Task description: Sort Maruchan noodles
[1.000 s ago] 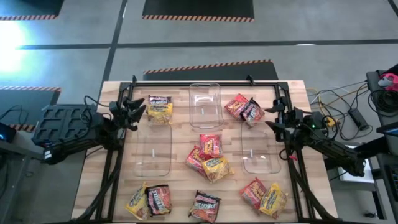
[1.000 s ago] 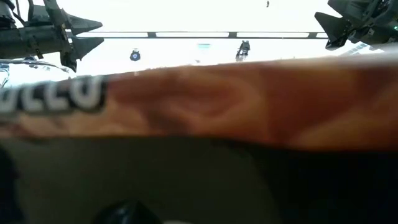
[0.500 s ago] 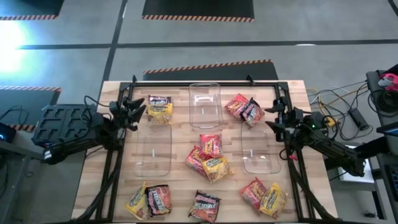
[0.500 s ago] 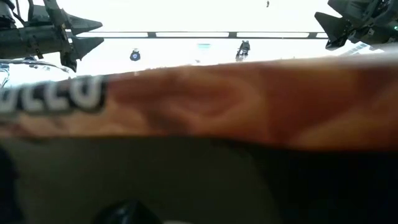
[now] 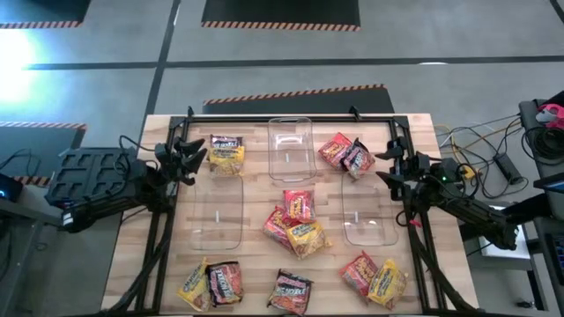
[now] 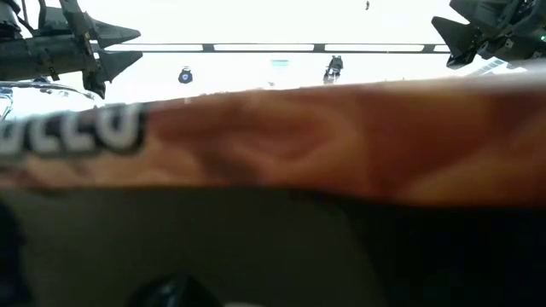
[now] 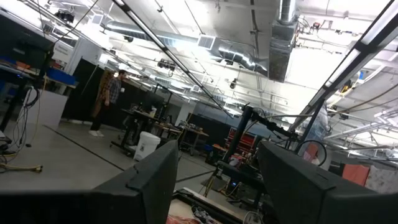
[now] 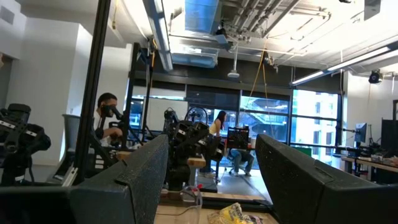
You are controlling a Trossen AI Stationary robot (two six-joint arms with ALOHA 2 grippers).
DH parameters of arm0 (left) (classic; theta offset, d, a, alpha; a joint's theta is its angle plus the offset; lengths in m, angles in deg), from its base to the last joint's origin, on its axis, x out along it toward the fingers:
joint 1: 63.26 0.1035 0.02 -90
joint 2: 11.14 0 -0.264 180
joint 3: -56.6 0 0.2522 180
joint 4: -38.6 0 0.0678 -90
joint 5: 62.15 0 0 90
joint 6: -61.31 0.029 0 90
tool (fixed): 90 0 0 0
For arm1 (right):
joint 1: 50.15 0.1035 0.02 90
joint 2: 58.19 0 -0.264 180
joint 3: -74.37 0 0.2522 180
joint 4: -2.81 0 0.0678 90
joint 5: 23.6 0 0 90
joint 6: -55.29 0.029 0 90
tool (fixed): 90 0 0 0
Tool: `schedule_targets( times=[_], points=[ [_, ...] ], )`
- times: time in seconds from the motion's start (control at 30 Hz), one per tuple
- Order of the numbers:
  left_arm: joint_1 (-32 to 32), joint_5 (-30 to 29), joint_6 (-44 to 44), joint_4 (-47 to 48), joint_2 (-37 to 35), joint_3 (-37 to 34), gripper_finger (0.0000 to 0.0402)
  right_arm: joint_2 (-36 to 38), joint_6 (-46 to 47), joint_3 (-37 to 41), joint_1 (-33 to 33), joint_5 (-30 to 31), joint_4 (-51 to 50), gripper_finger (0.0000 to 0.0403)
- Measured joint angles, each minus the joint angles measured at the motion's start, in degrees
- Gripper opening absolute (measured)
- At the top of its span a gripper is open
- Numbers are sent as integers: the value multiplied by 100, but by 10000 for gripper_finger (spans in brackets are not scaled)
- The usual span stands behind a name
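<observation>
The wooden surface [image 5: 256, 264] carried the Maruchan noodles [image 5: 294, 224] in several small groups. 3 packets lay together in the middle, between 3 clear bins [image 5: 291, 145]. 1 yellow and dark pair [image 5: 226, 152] lay at the far left, just beside the left pincer [image 5: 201, 158]. 2 packets, red and dark [image 5: 347, 153], lay at the far right, near the right pincer [image 5: 382, 165]. At the near edge there was a pair on the left [image 5: 211, 283], 1 dark packet [image 5: 291, 291] in the middle and a red and yellow pair [image 5: 374, 277] on the right.

Both pincers hung above the surface at its far corners. Each one stood open and held nothing.

In the right wrist view, people [image 8: 107, 127] were visible in the room behind.
</observation>
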Motion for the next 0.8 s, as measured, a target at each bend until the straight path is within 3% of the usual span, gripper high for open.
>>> schedule_targets(
  times=[0.67, 0.8],
  points=[
    [0, -4, -21, -198, 1, -1, 206, 0, -60, 0, -1, 60, 2, 233],
    [0, -7, -155, -210, 2, -2, 206, 0, 491, 0, 1, 101, 2, 233]
  ],
)
